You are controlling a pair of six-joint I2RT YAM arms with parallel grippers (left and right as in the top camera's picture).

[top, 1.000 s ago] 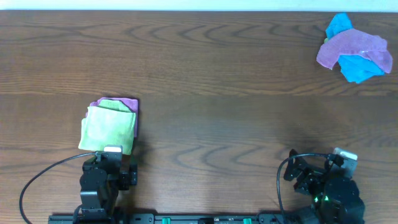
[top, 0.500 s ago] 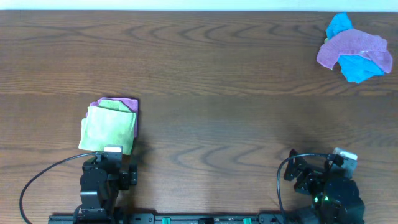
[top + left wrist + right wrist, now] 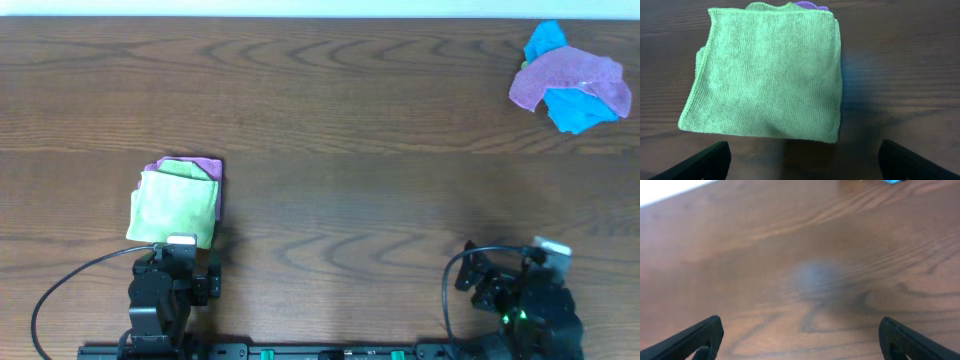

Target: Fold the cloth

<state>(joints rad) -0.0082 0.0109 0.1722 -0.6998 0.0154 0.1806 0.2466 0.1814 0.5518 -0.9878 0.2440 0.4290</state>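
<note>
The lime-green cloth (image 3: 173, 205) lies folded into a flat rectangle at the table's left front, on top of a purple cloth (image 3: 208, 168) whose edge shows behind it. In the left wrist view the cloth (image 3: 767, 70) fills the upper middle, with a bit of purple (image 3: 810, 4) at the top. My left gripper (image 3: 802, 159) is open and empty, just in front of the cloth's near edge, not touching it. My right gripper (image 3: 802, 337) is open and empty over bare wood at the right front.
A heap of a purple-pink cloth (image 3: 575, 72) and a bright blue cloth (image 3: 578, 107) lies at the far right back. The table's wood runs right up to both arm bases (image 3: 160, 300). A blue corner (image 3: 892, 181) shows at the top of the right wrist view.
</note>
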